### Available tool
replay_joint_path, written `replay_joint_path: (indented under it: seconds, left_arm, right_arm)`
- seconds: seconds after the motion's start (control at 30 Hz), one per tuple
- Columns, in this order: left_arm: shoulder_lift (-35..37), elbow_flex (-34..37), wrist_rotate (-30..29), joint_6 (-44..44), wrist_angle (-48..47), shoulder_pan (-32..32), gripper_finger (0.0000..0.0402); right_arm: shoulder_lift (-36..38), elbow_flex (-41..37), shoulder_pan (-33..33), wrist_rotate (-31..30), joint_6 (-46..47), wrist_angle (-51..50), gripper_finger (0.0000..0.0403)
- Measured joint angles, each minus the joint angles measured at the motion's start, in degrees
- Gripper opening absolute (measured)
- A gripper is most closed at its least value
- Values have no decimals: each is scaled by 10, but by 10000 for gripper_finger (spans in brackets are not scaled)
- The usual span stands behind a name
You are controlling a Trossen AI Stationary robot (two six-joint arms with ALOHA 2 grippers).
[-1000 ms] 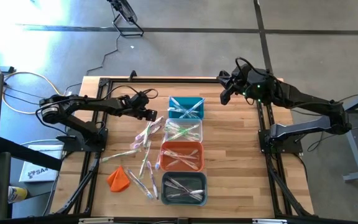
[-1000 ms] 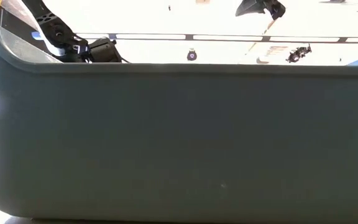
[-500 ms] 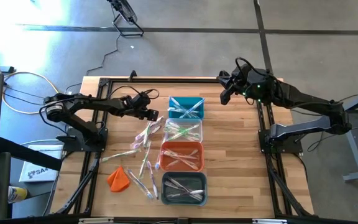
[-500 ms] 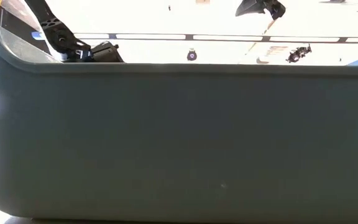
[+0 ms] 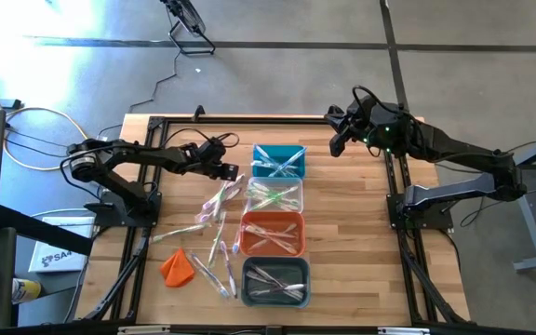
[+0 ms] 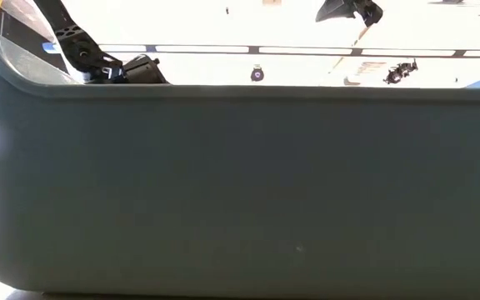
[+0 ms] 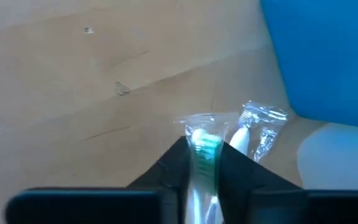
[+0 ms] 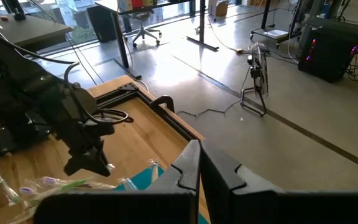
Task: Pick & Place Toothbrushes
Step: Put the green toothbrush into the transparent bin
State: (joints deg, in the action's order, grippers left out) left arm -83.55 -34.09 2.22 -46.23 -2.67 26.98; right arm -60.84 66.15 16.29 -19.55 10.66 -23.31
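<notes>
Left gripper [image 5: 228,171] clenching green-bristled wrapped toothbrush [image 7: 205,163], low beside teal bin [image 5: 278,160] near tabletop's far edge. Loose toothbrushes [image 5: 214,216] lying left of bin row. Orange lump [image 5: 177,266] near front-left corner. Right gripper [image 5: 337,141] hovering far-right, fingers [image 8: 188,168] pressed together, empty.

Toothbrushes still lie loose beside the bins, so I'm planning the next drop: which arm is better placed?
Left. Its pincer is shut on a wrapped toothbrush right beside the teal bin. The right pincer hangs empty, away from the loose toothbrushes.
</notes>
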Motion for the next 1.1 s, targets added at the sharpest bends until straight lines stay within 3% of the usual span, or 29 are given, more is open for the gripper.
replay_joint_path:
  seconds: [0.2,0.53,0.73,0.9,1.1]
  left_arm:
    - [9,0,5,18,-7,0,12]
    - [82,-28,-2,71,-29,1,18]
    - [145,-95,-16,149,-107,19,16]
    - [185,-158,-14,210,-105,31,16]
    - [185,-219,34,279,-105,30,16]
  right_arm:
    - [0,0,0,0,0,0,4]
    - [0,0,0,0,0,0,4]
    - [0,0,0,0,0,0,4]
    - [0,0,0,0,-4,0,4]
    - [0,0,0,0,-5,0,4]
